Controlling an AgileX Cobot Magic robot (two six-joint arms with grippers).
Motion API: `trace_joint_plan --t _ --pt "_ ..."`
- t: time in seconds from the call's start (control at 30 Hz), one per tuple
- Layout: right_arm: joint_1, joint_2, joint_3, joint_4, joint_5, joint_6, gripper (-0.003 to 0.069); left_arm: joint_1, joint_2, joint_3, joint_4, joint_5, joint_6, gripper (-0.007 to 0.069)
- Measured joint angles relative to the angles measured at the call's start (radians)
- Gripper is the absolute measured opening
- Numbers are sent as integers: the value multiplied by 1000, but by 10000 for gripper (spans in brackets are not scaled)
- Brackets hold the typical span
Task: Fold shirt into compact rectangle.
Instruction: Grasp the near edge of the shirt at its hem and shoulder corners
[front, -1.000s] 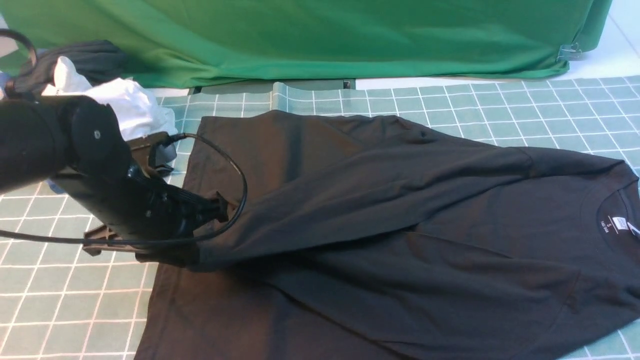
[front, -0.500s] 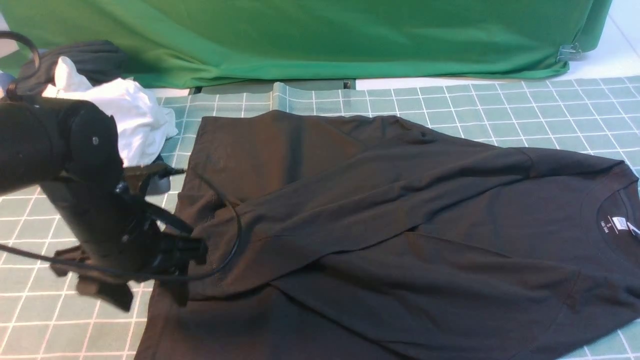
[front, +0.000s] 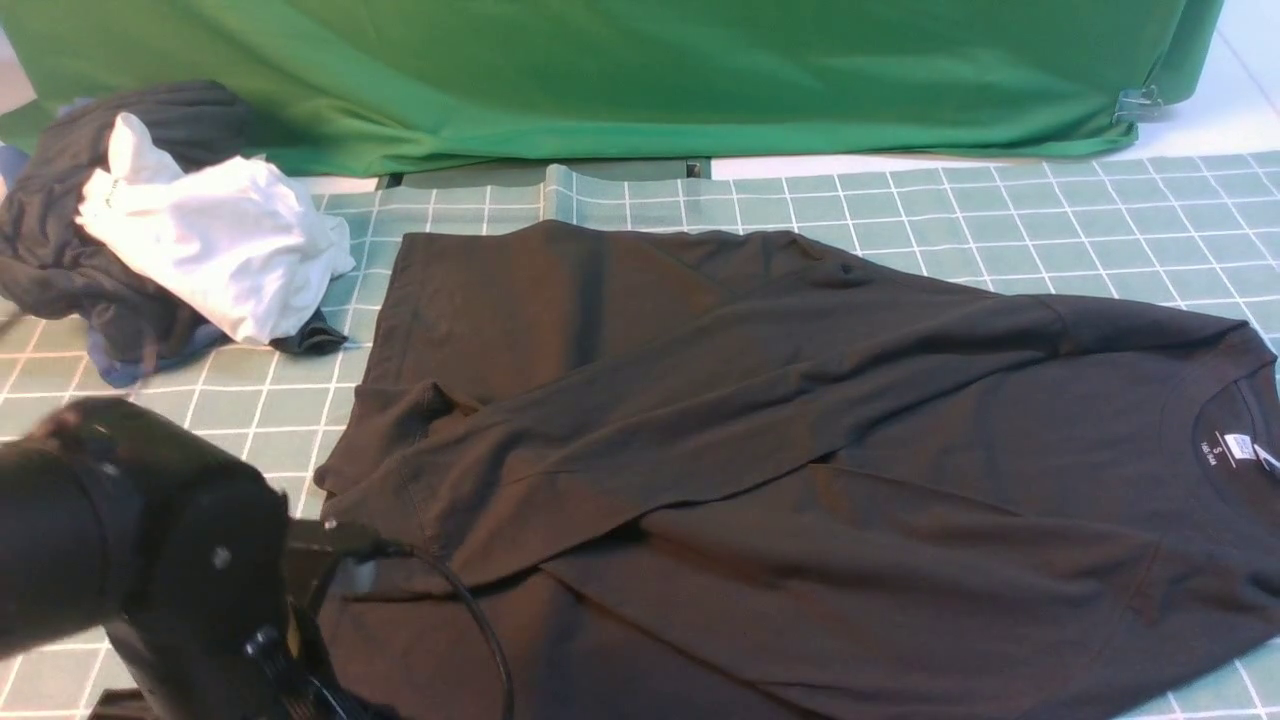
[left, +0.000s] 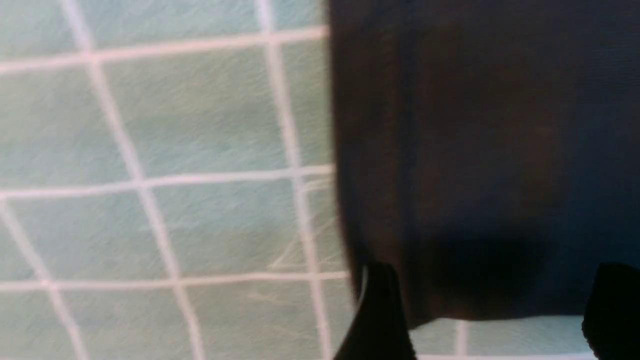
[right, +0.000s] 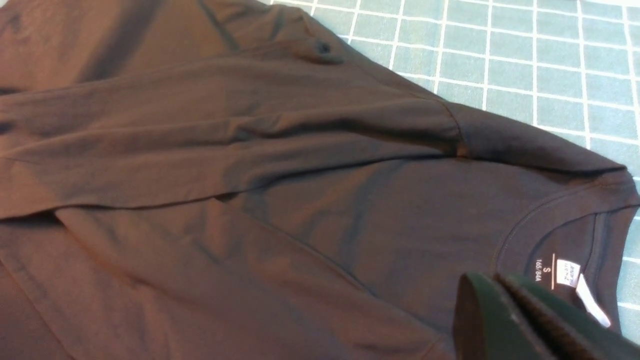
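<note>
- Clothes heap, 10 o'clock: white garment (front: 220, 230) on dark bundle (front: 60, 260). A second ago it was half covered by the left arm (front: 140, 560); now it is fully shown.
- Left arm: withdrawn to 7 o'clock, blurred, cut off by the frame.
- Left gripper (left: 495, 320): earlier pinching the shirt's folded flap. Fingers now spread and empty, above the shirt's edge. Wrist view blurred.
- Shirt (front: 800, 450): centre to 3 o'clock on checked mat (front: 1000, 210). Flap dropped flat across the body; near hem and collar cut off.
- Right gripper (right: 487, 285): fingers pressed together, empty, over neck label (right: 567, 272). Outside the front view.
</note>
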Motion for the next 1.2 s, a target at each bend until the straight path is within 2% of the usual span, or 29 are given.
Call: trace_joint_plan --t 0.07,0.2,0.33,0.53,0.73,0.87,0.9,0.93,0.97,1.07,1.1,1.2 --pt "0 0 0 1 0 0 20 -3 7 0 48 1 -53 500" --pt "0 0 0 7 0 0 20 -5 9 4 76 -35 -85 508" --pt "0 0 0 18 0 -3 20 -7 11 61 77 -134 -99 508" --pt "0 0 0 22 0 -10 22 -8 1 111 77 -163 -189 508" --pt "0 0 0 27 0 -10 27 -8 -2 119 42 -179 -211 493" --pt "0 0 0 39 6 -10 27 -8 -2 120 12 -205 -209 278" --pt "0 0 0 39 7 -11 27 -8 -2 120 11 -206 -207 262" --pt "0 0 0 40 22 -20 27 -8 -2 120 11 -206 -189 141" --pt "0 0 0 41 35 -34 27 -8 -2 120 14 -198 -182 88" --pt "0 3 -22 43 113 -71 29 -8 -2 111 20 -179 -154 25" --pt "0 4 -22 43 113 -73 29 -8 -3 110 20 -177 -154 25" --pt "0 37 -87 43 266 -138 29 -8 -52 106 17 -122 -130 13"
